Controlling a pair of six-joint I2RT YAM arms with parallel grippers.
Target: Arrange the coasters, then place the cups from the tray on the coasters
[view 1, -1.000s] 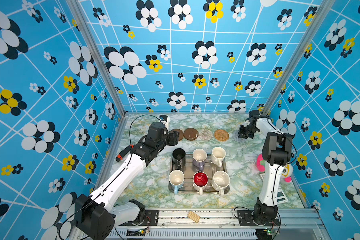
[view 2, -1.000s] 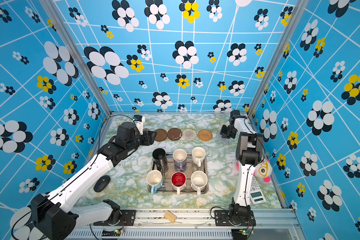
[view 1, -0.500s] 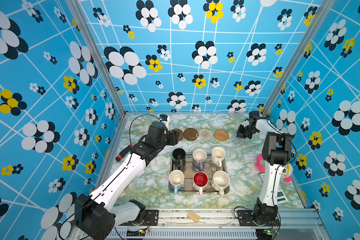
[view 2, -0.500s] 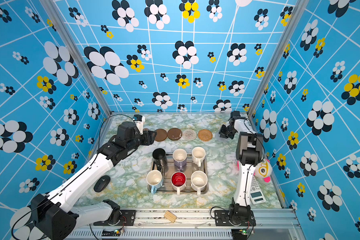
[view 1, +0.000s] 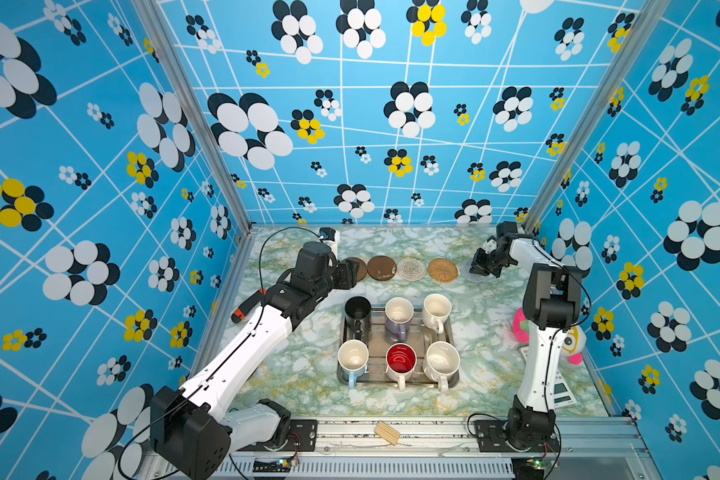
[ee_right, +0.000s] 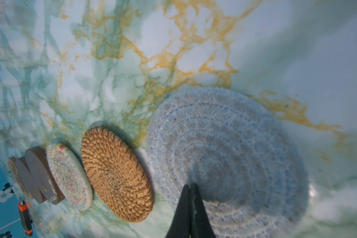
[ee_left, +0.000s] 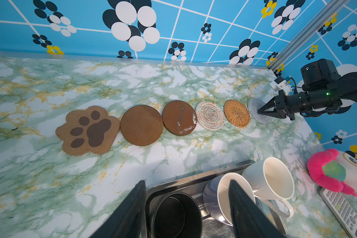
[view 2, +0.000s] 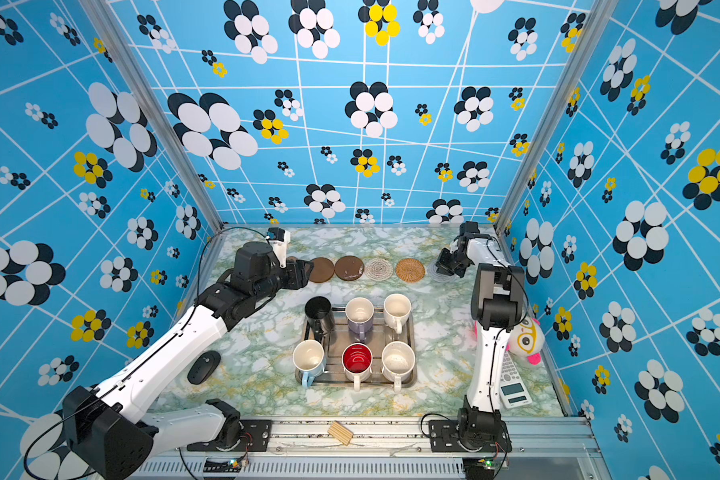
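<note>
Six coasters lie in a row at the back: paw, two dark-brown discs, whitish lacy, rattan, grey spiral. My right gripper is shut, its tips on top of the grey spiral coaster, holding nothing. The steel tray holds the black, lavender, cream, light blue, red-inside and speckled cups. My left gripper hangs open and empty above the black cup, hiding the paw coaster in both top views.
A pink plush toy and a calculator lie by the right wall. A black computer mouse sits at the left, an orange-and-black tool near the left wall. A small wooden piece rests on the front rail.
My right gripper has edged slightly left over the grey spiral coaster with its jaws closing fully. The left arm has not moved.
</note>
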